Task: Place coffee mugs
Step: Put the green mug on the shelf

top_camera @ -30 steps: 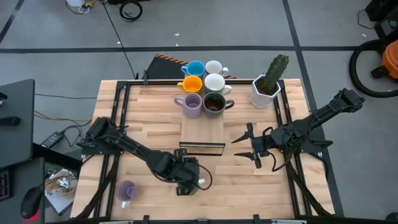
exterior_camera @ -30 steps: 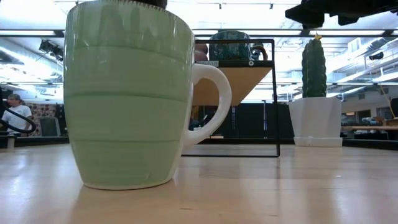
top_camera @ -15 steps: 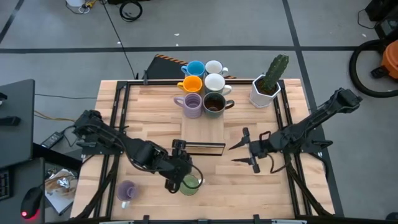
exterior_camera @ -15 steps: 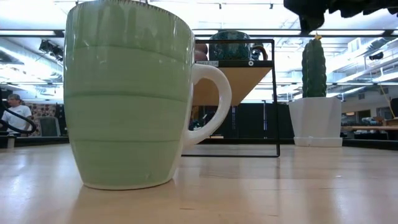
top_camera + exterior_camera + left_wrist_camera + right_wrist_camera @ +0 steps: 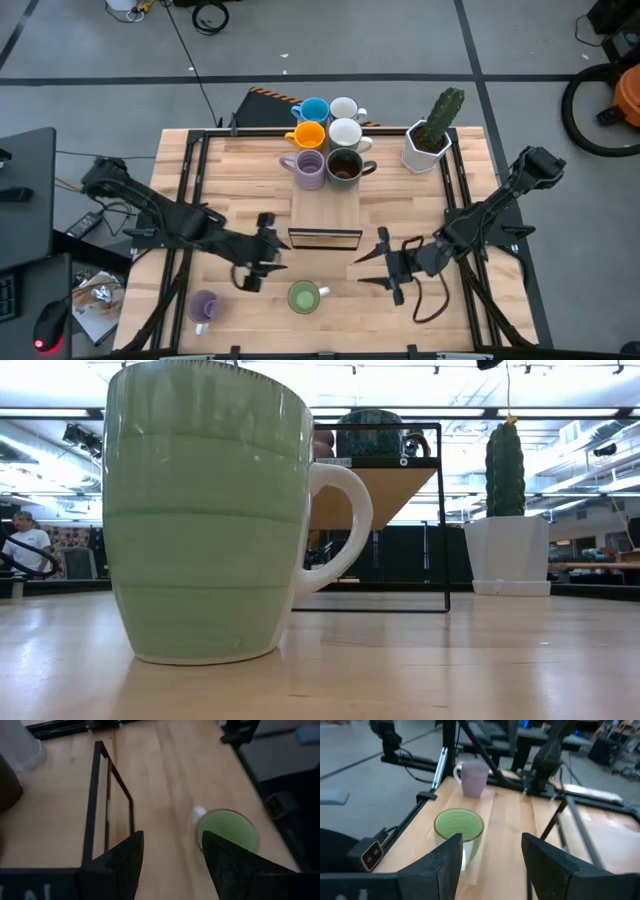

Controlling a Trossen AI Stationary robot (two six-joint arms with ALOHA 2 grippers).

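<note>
The green mug (image 5: 303, 296) is seen upright on the counter (image 5: 400, 200) near its front edge, handle toward the right arm, free of both arms. The right end effector (image 5: 375, 270) is held just beside it on the handle side, fingers spread and empty; in the right wrist view the mug (image 5: 458, 833) lies just ahead of the left-hand finger. The left end effector (image 5: 256, 262) hangs near the mug's other side, about half open and holding nothing.

A lavender mug (image 5: 203, 306) is left at the front left corner. Farther back stands a black-framed wooden shelf (image 5: 325, 212), and on its far end six mugs are grouped: lavender, brown, orange, white, blue, white. A cactus pot (image 5: 428, 146) sits beside them.

The mug is judged stiff, glazed and slippery (likely ceramic, so breakable if dropped), and moderately heavy. A pinch across the rim wall, one finger inside and one outside, looks the surest hold; the handle is the alternative.
</note>
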